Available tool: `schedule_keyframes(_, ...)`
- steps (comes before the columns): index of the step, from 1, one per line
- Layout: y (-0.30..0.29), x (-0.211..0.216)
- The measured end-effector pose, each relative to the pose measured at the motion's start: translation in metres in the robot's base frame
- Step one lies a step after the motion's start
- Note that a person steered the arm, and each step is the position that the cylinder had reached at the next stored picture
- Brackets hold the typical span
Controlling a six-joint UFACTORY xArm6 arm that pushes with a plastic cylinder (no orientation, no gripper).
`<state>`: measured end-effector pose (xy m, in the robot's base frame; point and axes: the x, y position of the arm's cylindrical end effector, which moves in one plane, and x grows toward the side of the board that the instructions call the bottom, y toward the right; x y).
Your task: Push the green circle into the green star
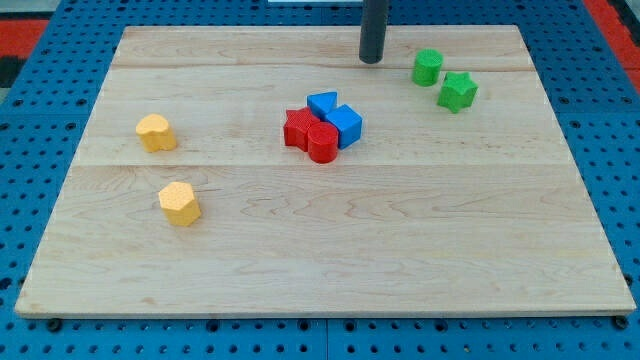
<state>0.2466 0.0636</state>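
The rod is coming down from the view's top, and its tip (372, 60) is resting on the wooden bench (320, 250) near the far edge, a little right of centre. There is no tool on this arm, so nothing is opening or closing; the rod is simply ending in a blunt dark end.

The green circle (428, 67) is sitting near the tip, to its right in the view, with a clear gap of bare wood between them. The green star (457, 91) is lying just beside the circle, lower and further to the view's right; whether the two are touching cannot be told.

In the middle of the bench four blocks are crowding together: a blue triangle-like block (322, 103) at the top, a blue cube (345, 125) to the right, a red star (298, 129) to the left and a red cylinder (322, 142) at the front. Two yellow blocks are standing well apart on the view's left, one (155, 132) higher and one (180, 203) lower, their shapes being hard to make out.
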Motion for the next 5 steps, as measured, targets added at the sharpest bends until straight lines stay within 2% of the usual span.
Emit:
schedule_keyframes(1,0.013,-0.010)
schedule_keyframes(2,0.044,0.004)
schedule_keyframes(4,0.062,0.064)
schedule_keyframes(5,0.045,0.055)
